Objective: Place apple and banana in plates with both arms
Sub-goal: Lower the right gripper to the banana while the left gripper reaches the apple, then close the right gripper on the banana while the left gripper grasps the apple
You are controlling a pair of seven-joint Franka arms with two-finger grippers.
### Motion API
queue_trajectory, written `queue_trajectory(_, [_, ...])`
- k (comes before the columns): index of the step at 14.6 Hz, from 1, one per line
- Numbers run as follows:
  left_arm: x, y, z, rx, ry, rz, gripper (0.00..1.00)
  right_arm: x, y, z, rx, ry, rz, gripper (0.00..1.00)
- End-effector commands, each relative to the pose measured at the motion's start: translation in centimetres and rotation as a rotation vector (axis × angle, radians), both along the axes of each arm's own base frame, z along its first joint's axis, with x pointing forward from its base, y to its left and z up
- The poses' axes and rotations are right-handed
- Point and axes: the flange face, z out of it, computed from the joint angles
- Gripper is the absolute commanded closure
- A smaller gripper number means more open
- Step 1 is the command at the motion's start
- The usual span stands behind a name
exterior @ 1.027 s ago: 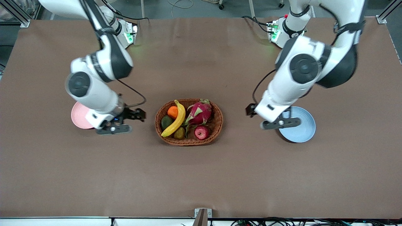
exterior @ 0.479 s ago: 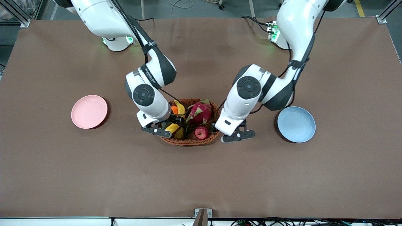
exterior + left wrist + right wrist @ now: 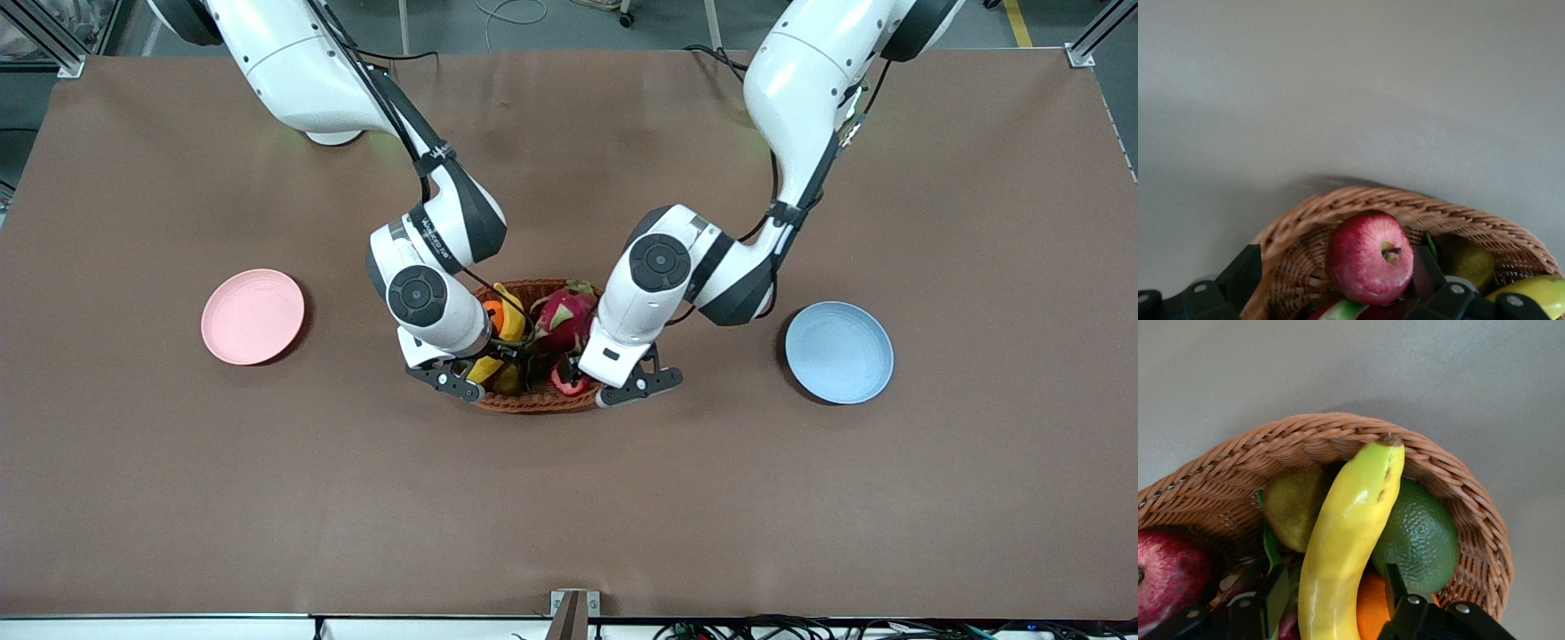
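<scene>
The dark red apple (image 3: 565, 382) and the yellow banana (image 3: 510, 322) lie in the brown wicker basket (image 3: 533, 403) at mid-table. My left gripper (image 3: 582, 378) is open and low over the basket. In the left wrist view the apple (image 3: 1368, 257) sits between that gripper's (image 3: 1335, 270) fingers (image 3: 1245, 273); one finger is outside the basket wall (image 3: 1358, 200). My right gripper (image 3: 473, 364) is open, and in the right wrist view it (image 3: 1335, 593) straddles the banana (image 3: 1351, 527). The pink plate (image 3: 252, 316) and the blue plate (image 3: 838, 352) are empty.
The basket also holds a pink dragon fruit (image 3: 564, 316), an orange (image 3: 492, 311), a green avocado (image 3: 1418, 533) and a brownish-green fruit (image 3: 1295, 507). The pink plate lies toward the right arm's end of the table, the blue plate toward the left arm's end.
Both arms have swung in from over the plates to the basket. The grippers have come down around the apple and the banana.
</scene>
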Motion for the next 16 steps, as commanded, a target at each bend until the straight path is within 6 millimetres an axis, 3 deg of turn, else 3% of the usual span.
queue_trajectory(1, [-0.1, -1.5, -1.6, -0.037, -0.008, 0.033, 0.00, 0.2, 0.5, -0.2, 0.018, 0.005, -0.025, 0.34])
queue_trajectory(4, [-0.2, -1.7, -2.9, -0.048, -0.009, 0.053, 0.00, -0.2, 0.9, -1.5, 0.009, 0.021, -0.018, 0.37])
queue_trajectory(8, [-1.2, -3.2, -3.9, -0.074, -0.021, 0.074, 0.00, -0.3, 1.0, -1.7, 0.007, 0.023, -0.015, 0.43])
queue_trajectory(14, [-1.8, -3.5, -5.7, -0.058, -0.005, 0.062, 0.01, -0.6, 1.4, -1.5, 0.006, 0.018, 0.034, 0.78])
queue_trajectory(16, [-1.9, -3.5, -6.4, -0.054, 0.002, 0.067, 0.07, -0.5, 1.2, -1.3, 0.009, 0.016, 0.051, 0.82])
